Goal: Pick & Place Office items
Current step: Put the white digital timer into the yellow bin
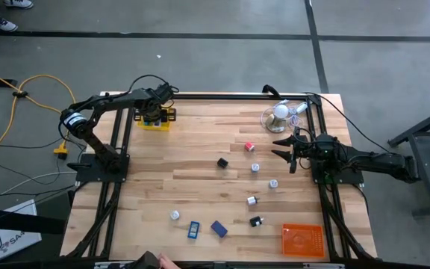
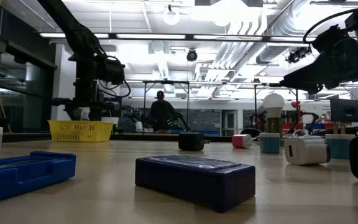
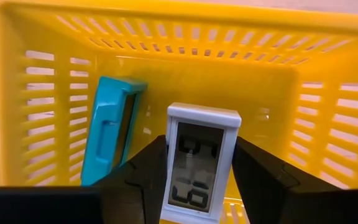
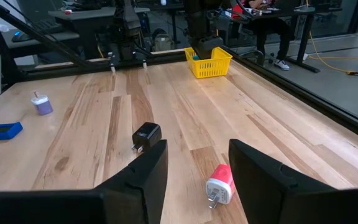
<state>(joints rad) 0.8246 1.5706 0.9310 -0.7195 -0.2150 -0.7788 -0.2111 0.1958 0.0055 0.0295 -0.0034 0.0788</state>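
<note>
The left gripper (image 3: 197, 180) is hanging inside the yellow basket (image 1: 156, 119) at the worktop's (image 1: 200, 187) far left corner, its fingers straddling a white clock (image 3: 199, 162) that is standing on end. The fingers look close to the clock's sides, but I cannot tell whether they are pinching it or already slack. A teal item (image 3: 109, 130) is leaning against the basket wall just beside it.

The risk, as I judge it: if the fingers are parting while the clock is upright, it may tip against the teal item or catch on a finger as the arm lifts, dragging it back out or jolting the light basket.

The right gripper (image 4: 194, 180) is waiting open and empty above the worktop near the right edge, with a red-and-white plug (image 4: 219, 185) between its fingers' line and a black adapter (image 4: 145, 135) near. Other items, such as the blue block (image 1: 219, 228), are lying scattered toward the near edge, and an orange tray (image 1: 303, 240) is sitting at the near right.

The left wrist view is showing the basket's contents best; from above the arm is partly covering them. The low view is showing the basket's outside only.
</note>
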